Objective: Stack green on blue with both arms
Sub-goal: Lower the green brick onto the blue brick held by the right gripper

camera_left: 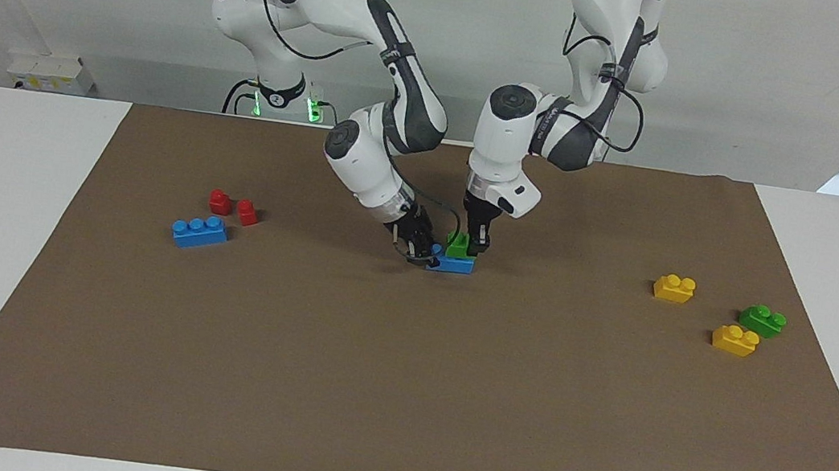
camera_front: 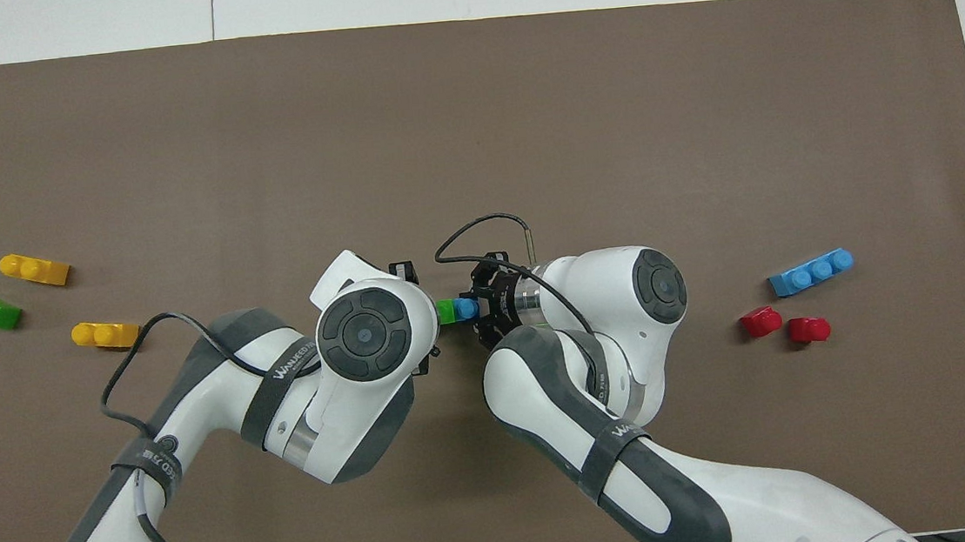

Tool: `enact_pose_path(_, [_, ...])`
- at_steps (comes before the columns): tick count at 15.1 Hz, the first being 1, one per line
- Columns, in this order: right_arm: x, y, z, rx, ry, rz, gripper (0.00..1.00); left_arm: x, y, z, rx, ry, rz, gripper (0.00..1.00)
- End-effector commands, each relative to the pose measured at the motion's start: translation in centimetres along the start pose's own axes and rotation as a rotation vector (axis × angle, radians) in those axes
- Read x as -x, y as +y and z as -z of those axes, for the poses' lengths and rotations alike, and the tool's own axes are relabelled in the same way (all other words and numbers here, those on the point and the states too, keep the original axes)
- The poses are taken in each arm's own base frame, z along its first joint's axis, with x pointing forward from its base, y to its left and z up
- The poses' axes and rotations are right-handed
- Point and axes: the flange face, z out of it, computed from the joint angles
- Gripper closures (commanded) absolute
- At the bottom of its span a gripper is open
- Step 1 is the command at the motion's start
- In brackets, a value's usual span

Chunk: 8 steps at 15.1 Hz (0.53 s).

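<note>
we see the green brick [camera_left: 456,245] sitting on the blue brick [camera_left: 455,264] mid-surface, at the blue brick's end toward the left arm. the blue brick lies flat on the brown mat [camera_left: 398,395]. in the overhead view only a sliver of green [camera_front: 446,311] and one blue stud [camera_front: 466,308] show between the two wrists; the rest is covered by the arms.

left gripper [camera_left: 473,249] comes straight down, its fingers closed around the green brick. right gripper [camera_left: 424,252] comes in tilted and grips the blue brick's end toward the right arm; that end is mostly hidden by its fingers, so we can't make out how much of it is held. in the overhead view the left gripper's fingertips are hidden under its wrist.

outward: a second blue brick [camera_left: 200,232] lies toward the right arm's end, with two red bricks [camera_left: 233,207] just beside it, nearer to the robots. toward the left arm's end we find a second green brick [camera_left: 762,320] between two yellow bricks [camera_left: 674,288], all apart. both arm bases are cut off at the frame edges.
</note>
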Motion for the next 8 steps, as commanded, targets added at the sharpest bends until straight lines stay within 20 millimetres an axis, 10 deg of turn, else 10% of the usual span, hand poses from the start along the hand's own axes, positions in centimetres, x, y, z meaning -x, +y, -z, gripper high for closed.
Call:
enact_pose_path(1, [-0.6, 0.1, 0.0, -0.021, -0.006, 0.002, 1.00, 0.4, -0.4, -1.3, 0.020, 0.032, 0.010, 1.00])
enact_pose_path(3, [-0.7, 0.1, 0.1, -0.021, -0.005, 0.001, 1.00, 0.3, -0.2, -1.3, 0.024, 0.033, 0.001, 1.00])
enact_pose_path(4, [-0.6, 0.1, 0.1, -0.020, -0.006, 0.001, 1.00, 0.1, 0.1, -1.0, 0.029, 0.032, -0.003, 0.45])
enact_pose_path(5, [-0.7, 0.1, 0.1, -0.021, -0.006, -0.001, 0.71, 0.1, 0.2, -0.8, 0.030, 0.034, -0.021, 0.00])
enact_pose_path(6, [-0.7, 0.0, 0.1, -0.019, -0.006, -0.002, 0.35, -0.1, 0.4, -0.2, 0.034, 0.032, -0.049, 0.00])
enact_pose_path(8, [-1.1, -0.3, 0.3, -0.018, -0.008, -0.012, 0.04, -0.6, 0.6, 1.0, 0.036, 0.034, -0.093, 0.00])
